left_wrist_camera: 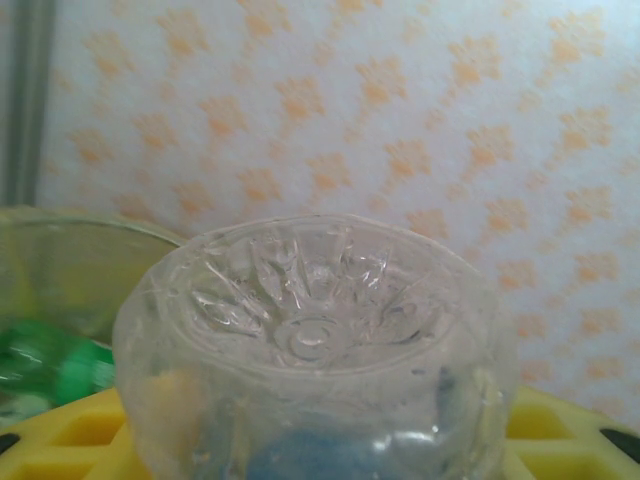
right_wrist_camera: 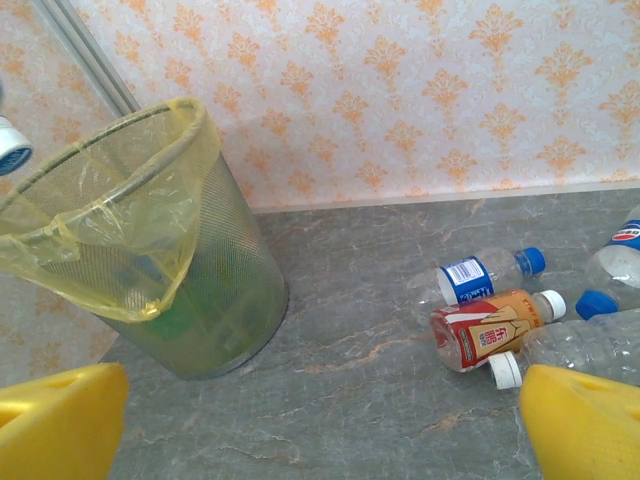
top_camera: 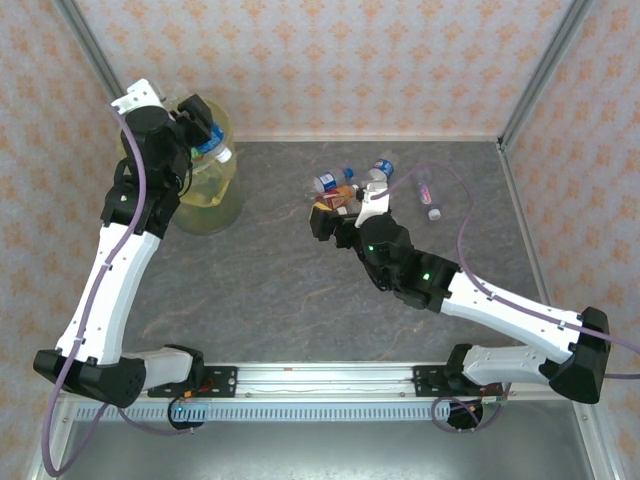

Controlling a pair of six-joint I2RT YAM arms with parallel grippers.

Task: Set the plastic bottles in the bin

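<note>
My left gripper [top_camera: 205,135] is shut on a clear plastic bottle [left_wrist_camera: 315,340] with a blue label, held over the bin [top_camera: 212,200]; the bottle's ribbed base faces the left wrist camera. The bin is a mesh bucket [right_wrist_camera: 200,290] lined with a yellow bag, and a green bottle [left_wrist_camera: 50,365] lies inside it. My right gripper [right_wrist_camera: 320,430] stands open and low over the table, left of a cluster of bottles: a blue-labelled one [right_wrist_camera: 480,275], a red-orange labelled one [right_wrist_camera: 495,328] and a clear one [right_wrist_camera: 590,345]. Nothing is between its yellow fingers [right_wrist_camera: 585,420].
One more small bottle [top_camera: 428,192] lies apart at the back right. Patterned walls with metal posts close off the back and sides. Bare grey tabletop [top_camera: 270,270] stretches between the bin and the bottle cluster.
</note>
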